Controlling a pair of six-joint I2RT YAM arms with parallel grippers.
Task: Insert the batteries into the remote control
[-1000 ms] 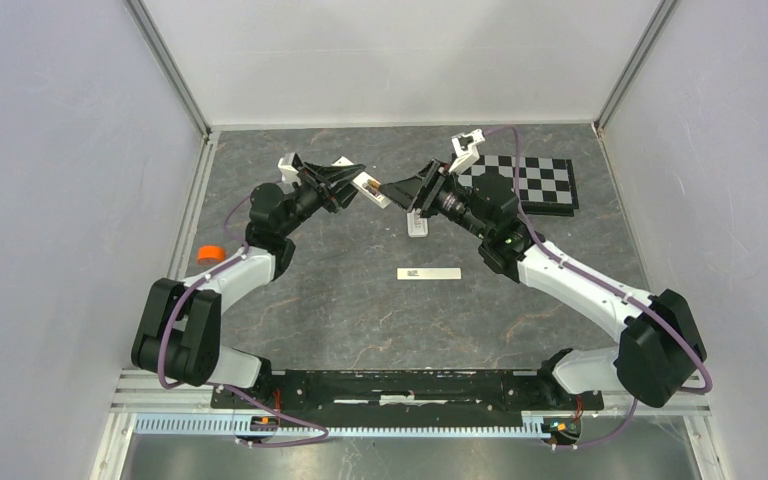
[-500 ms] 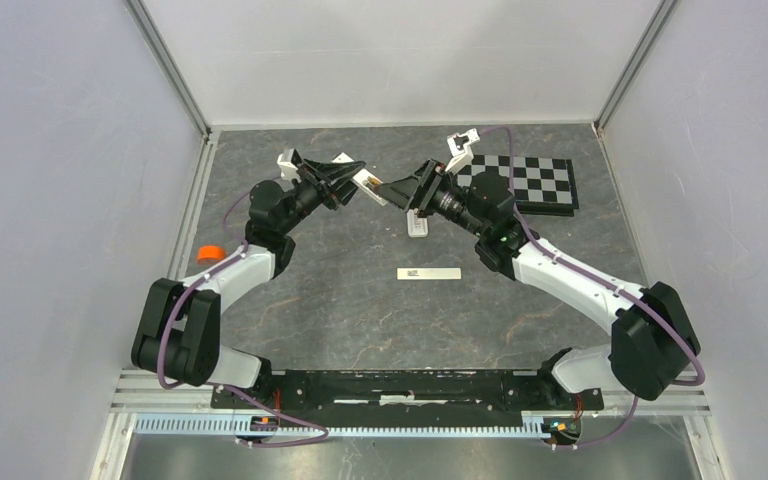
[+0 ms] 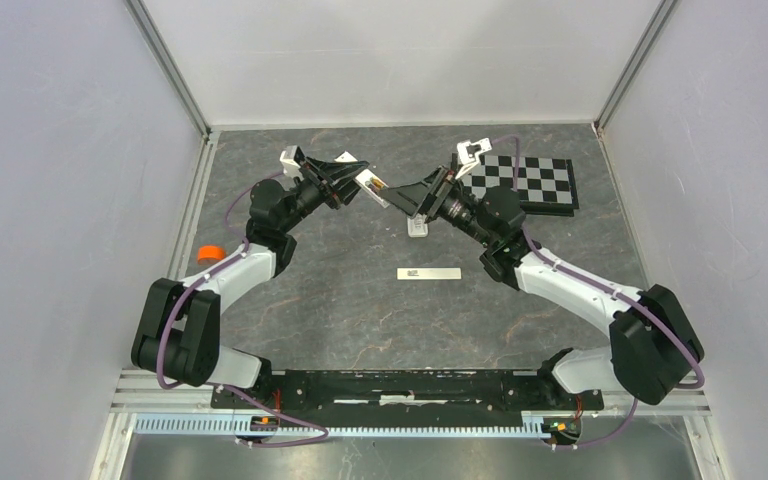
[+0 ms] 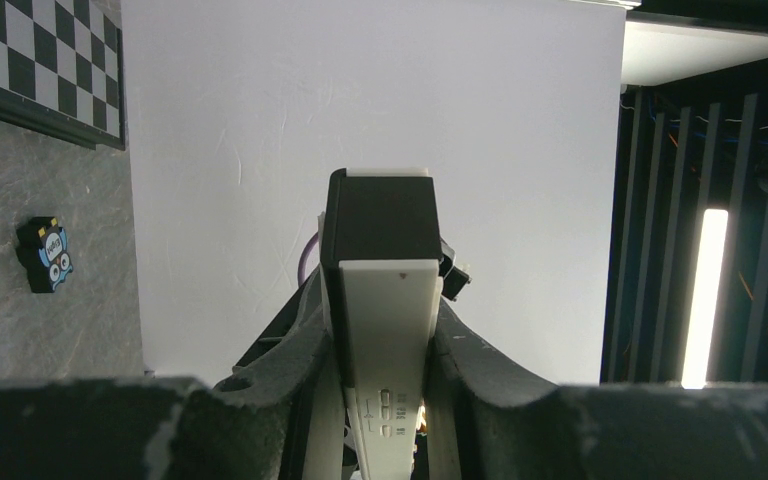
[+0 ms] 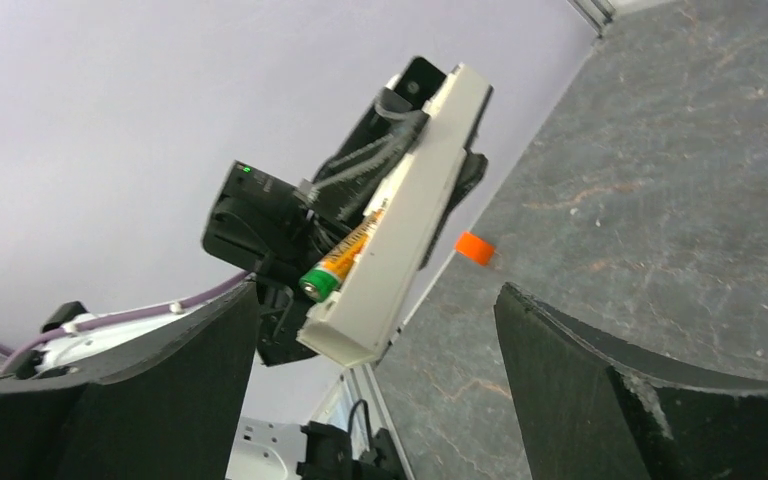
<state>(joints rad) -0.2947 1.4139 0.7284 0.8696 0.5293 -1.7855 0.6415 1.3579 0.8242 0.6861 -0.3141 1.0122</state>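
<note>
Your right jaws are wide open with nothing in them: the two black fingers [image 5: 150,400] sit far apart at the bottom of the right wrist view. They point at the white rounded remote control [image 5: 410,200], and there is a gap between them and it. Your left jaws are closed on that remote and hold it up in the air above the grey stone-look surface [image 3: 340,300], with its open back facing the right arm. One small round battery with an orange wrap and a green end [image 5: 345,255] lies in the hollow in the back. I cannot tell if it is pushed all the way down. So I think one battery is in, and it may need a push, or you need to get the next one. I can see no other battery. In the last second the right arm has turned its wrist a bit and moved its jaws a little closer to the remote. The left arm and the remote have hardly moved. The long thin white bar [image 3: 429,273] lies where it was, and so does the black-and-white checked board [image 3: 532,180].
</note>
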